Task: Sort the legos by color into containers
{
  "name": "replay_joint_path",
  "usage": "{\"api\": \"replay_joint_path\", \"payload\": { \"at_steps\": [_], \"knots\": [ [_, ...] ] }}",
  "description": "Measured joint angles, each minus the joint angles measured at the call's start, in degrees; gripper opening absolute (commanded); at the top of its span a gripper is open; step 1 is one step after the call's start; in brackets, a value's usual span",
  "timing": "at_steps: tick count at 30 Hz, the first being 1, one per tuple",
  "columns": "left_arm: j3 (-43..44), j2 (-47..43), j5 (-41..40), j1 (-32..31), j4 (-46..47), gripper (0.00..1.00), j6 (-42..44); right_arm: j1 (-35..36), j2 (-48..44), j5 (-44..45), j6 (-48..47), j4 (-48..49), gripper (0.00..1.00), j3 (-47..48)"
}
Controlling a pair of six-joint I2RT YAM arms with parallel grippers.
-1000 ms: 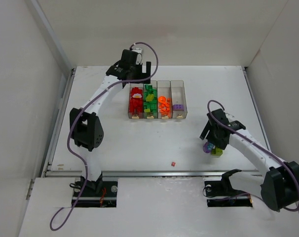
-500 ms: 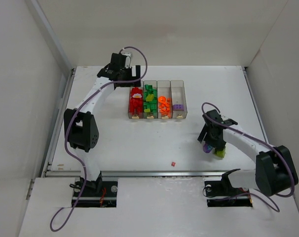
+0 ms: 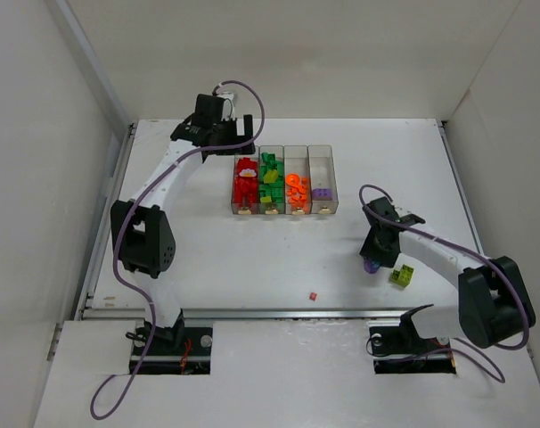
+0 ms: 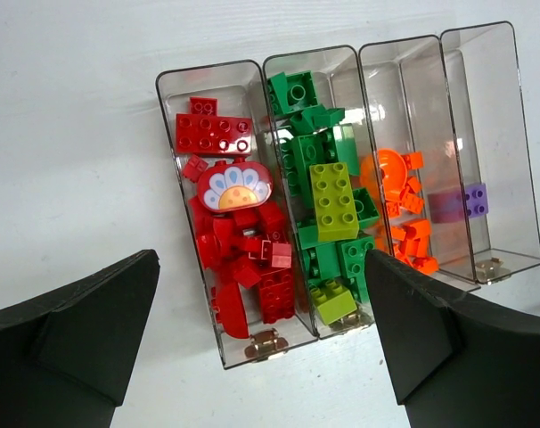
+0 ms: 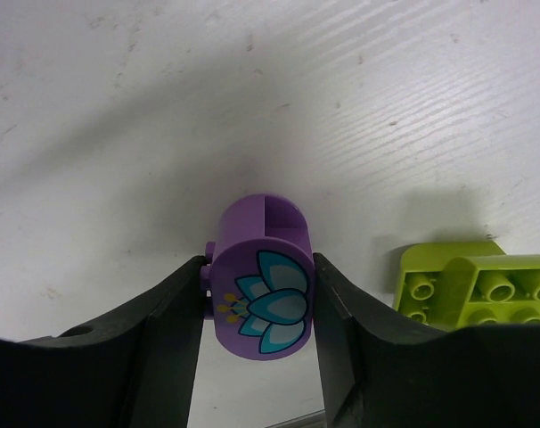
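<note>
Right claw was clenched on purple round plastic lego with blue flower print, fingers pressed on both sides. It sat low over white table, couldn't tell if lifted. Lime-green plastic brick lay loose just beside, 4 o'clock from it in top view. Tiny red plastic bit sat alone at 8 o'clock, well apart. Left claw gaped wide, nothing in it, above row of four clear plastic bins. From 9 o'clock end: red legos, green legos plus lime ones, orange legos, single purple brick.
</note>
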Motion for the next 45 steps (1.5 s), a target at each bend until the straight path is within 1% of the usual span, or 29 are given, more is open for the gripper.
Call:
{"api": "replay_joint_path", "payload": {
  "at_steps": [1,2,4,9,14,18,23,29,32,36,41,42,43,44,45],
  "knots": [
    [-0.24,-0.09,0.22,0.24,0.17,0.99,0.0,0.31,0.0,-0.02,-0.22,0.24,0.07,0.04],
    [-0.37,-0.09,0.59,0.55,0.28,0.99,-0.09,0.81,0.0,-0.02,-0.66,0.33,0.02,0.24],
    [-0.87,-0.09,1.44,1.55,0.5,0.99,-0.48,2.16,-0.11,0.17,-1.42,0.61,0.0,0.98],
    [-3.08,-0.2,3.41,6.29,1.16,0.99,-1.79,6.34,-1.31,1.14,-4.92,1.31,0.0,6.03],
    [-4.42,-0.83,3.19,10.23,1.27,0.99,-2.71,7.85,-3.5,1.64,-9.44,4.52,0.0,11.67],
    [-4.35,-1.95,-1.33,10.84,1.22,0.99,-1.97,7.85,-4.26,1.95,-13.81,6.95,0.0,15.32],
    [-2.21,-2.75,-12.0,10.67,1.16,0.99,0.0,7.85,-3.23,0.76,-21.24,10.93,0.0,20.17],
    [-1.62,-4.42,-22.88,10.64,1.18,0.99,-0.07,7.85,5.46,-1.49,-30.71,14.86,0.0,30.29],
    [-1.62,-4.68,-26.86,10.64,1.11,0.99,-1.31,7.39,12.48,-2.75,-34.67,14.64,0.0,36.76],
    [-1.64,-4.72,-29.86,10.64,0.9,0.99,-2.51,6.64,21.9,-4.52,-38.21,14.56,0.0,43.43],
    [-2.08,-5.16,-31.17,10.64,0.74,0.99,-2.89,6.38,29.9,-6.47,-40.06,14.19,0.0,46.99],
    [-2.25,-5.33,-31.34,10.64,0.7,0.99,-2.91,6.38,31.1,-6.91,-40.22,14.08,0.03,47.63],
    [-2.51,-5.46,-31.43,10.64,0.68,0.99,-2.91,6.38,32.22,-7.43,-40.33,13.9,0.13,48.3],
    [-2.6,-5.51,-31.43,10.62,0.68,0.99,-2.91,6.38,33.16,-7.85,-40.33,13.79,0.18,49.0],
    [-2.75,-5.55,-31.41,10.62,0.72,0.99,-2.91,6.38,33.99,-8.33,-40.33,13.66,0.26,49.83]
  ]
}}
